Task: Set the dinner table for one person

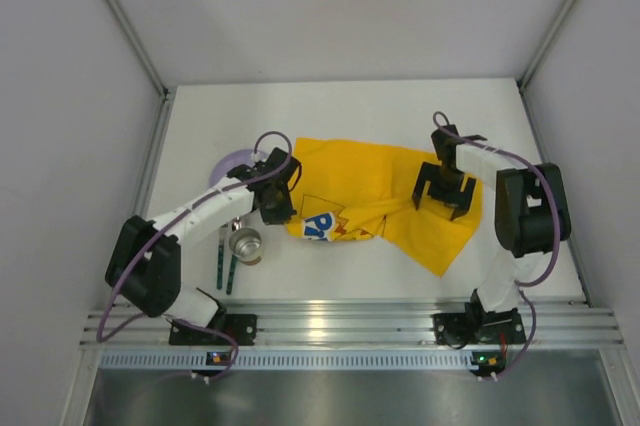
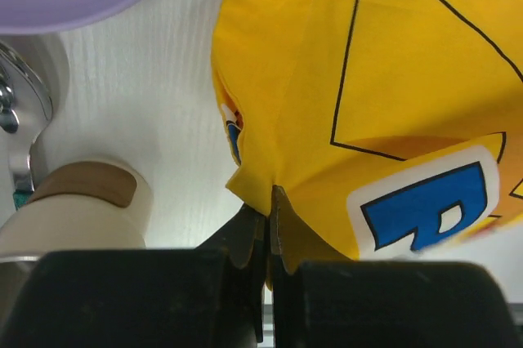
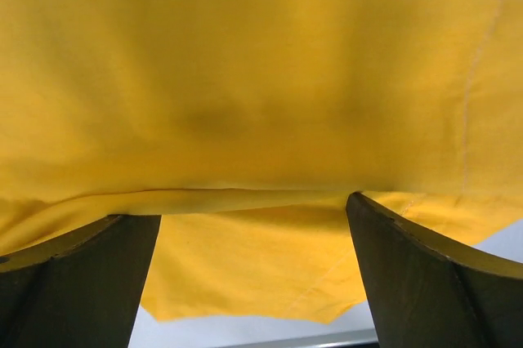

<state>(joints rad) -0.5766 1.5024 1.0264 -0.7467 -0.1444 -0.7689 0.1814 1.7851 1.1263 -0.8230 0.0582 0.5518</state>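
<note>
step: seemingly spreading the yellow cloth [image 1: 385, 181], lying mid-frame on the dinner table [image 1: 350, 111] | left gripper [image 2: 268, 213] pinching its left edge | right gripper [image 1: 445, 196] gaping wide over a fold, right of centre | next: probably closing there, then pulling flat

Blue letter P [image 2: 426, 211], printed on yellow cloth [image 2: 302, 54], rest unreadable

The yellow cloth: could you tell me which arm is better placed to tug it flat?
Probably left: the left claw is shut on the cloth's edge; the right claw hangs open above it.
</note>
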